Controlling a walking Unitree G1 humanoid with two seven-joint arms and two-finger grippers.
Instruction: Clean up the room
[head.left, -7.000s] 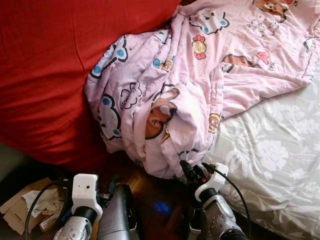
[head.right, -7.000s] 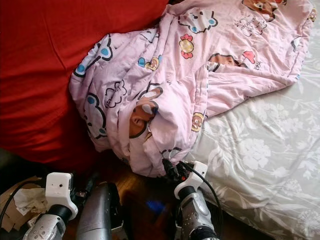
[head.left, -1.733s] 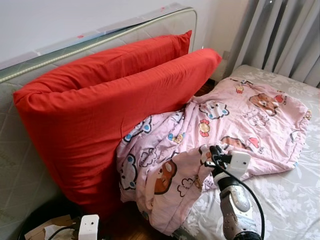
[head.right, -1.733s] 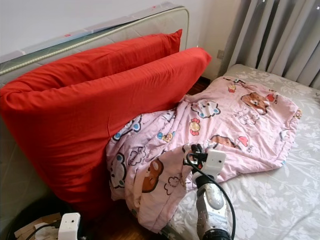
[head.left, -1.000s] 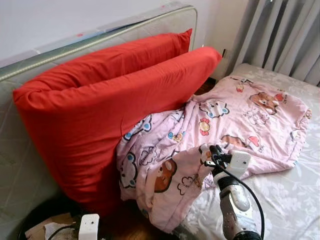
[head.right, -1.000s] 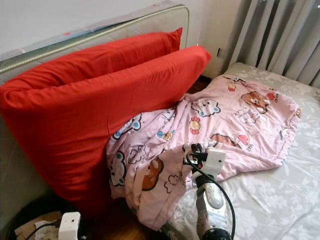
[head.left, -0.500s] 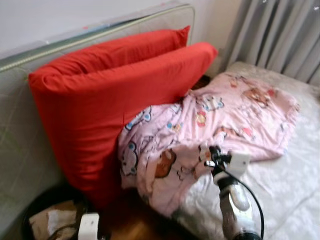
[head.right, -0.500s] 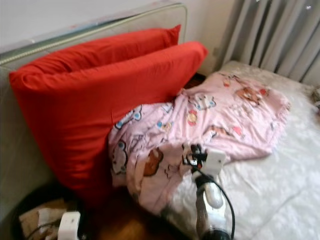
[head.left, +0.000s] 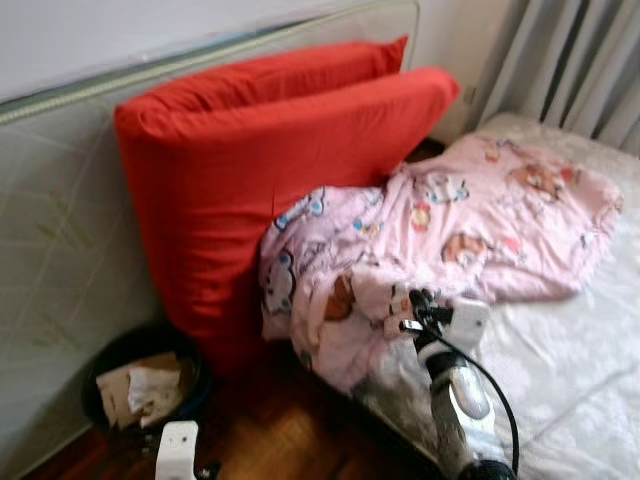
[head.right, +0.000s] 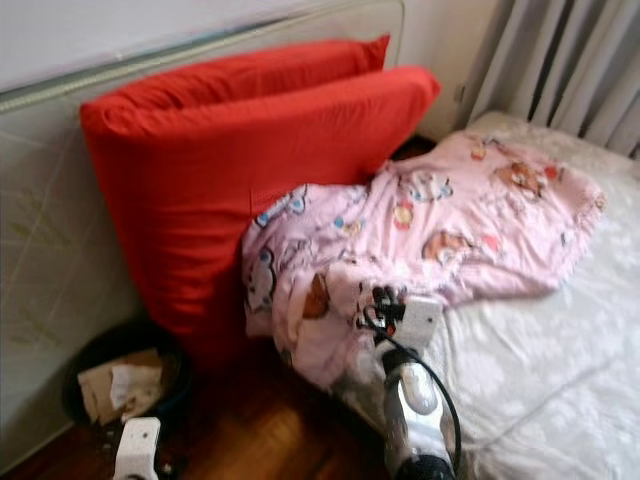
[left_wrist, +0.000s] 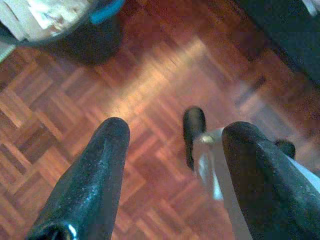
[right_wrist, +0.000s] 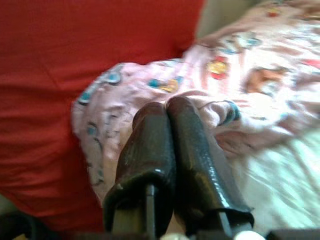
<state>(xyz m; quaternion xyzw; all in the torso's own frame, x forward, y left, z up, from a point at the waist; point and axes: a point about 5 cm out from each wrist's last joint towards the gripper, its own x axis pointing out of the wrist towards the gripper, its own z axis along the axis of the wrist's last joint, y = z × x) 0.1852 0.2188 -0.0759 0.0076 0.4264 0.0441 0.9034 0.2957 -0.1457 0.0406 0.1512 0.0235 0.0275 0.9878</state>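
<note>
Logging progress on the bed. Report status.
Right gripper shut on pink blanket edge. Left gripper open, low over floor. Red folded mattress beside blanket.

Right tool pinched; left tool spread.

Both head eyes look down on the bed and red folded mattress; wrist cameras peer closely along their fingers.
</note>
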